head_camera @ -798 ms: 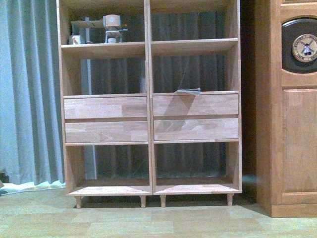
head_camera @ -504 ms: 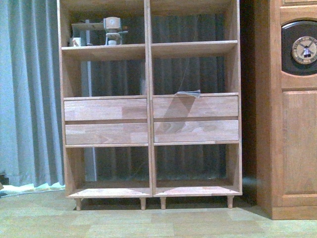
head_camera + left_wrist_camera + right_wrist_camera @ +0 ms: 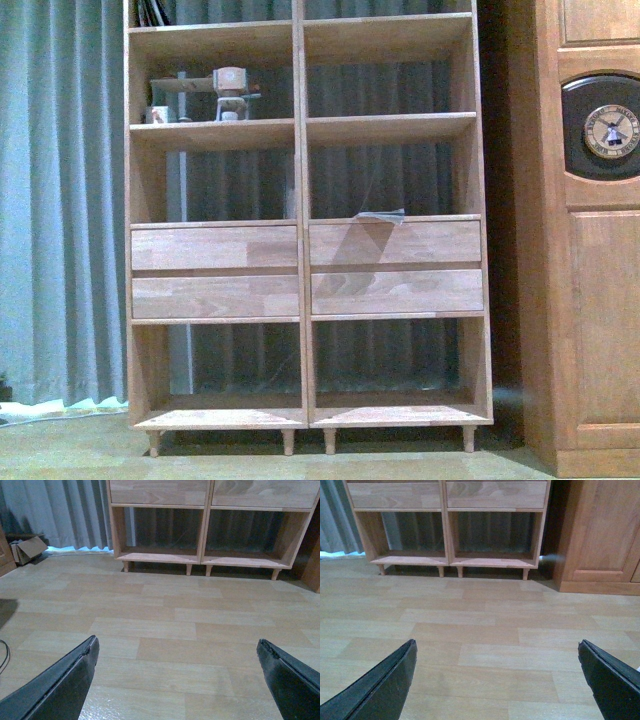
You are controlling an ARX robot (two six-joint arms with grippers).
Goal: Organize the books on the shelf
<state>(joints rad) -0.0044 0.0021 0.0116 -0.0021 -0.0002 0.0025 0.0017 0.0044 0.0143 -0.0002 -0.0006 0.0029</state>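
The shelf [image 3: 303, 230], a light-wood bookcase of two columns with drawer fronts, stands ahead against the curtain. A thin pale-blue flat thing [image 3: 380, 214], perhaps a book, lies on the ledge above the right drawers. Slim dark spines [image 3: 150, 10] lean in the top left compartment, cut off by the frame edge. My left gripper [image 3: 176, 641] is open and empty over bare floor, well short of the shelf's bottom compartments [image 3: 205, 555]. My right gripper [image 3: 496, 643] is open and empty too, facing the shelf's base [image 3: 450, 560]. Neither gripper shows in the front view.
A darker wooden cabinet with a round clock [image 3: 610, 130] stands right of the shelf and shows in the right wrist view [image 3: 600, 530]. A small figure and a cup [image 3: 230, 92] sit on an upper left shelf. A cardboard box [image 3: 30, 550] lies by the curtain [image 3: 60, 200].
The front view has tilted or risen: the shelf sits lower in the picture, and an upper compartment with dark spines has come into view.
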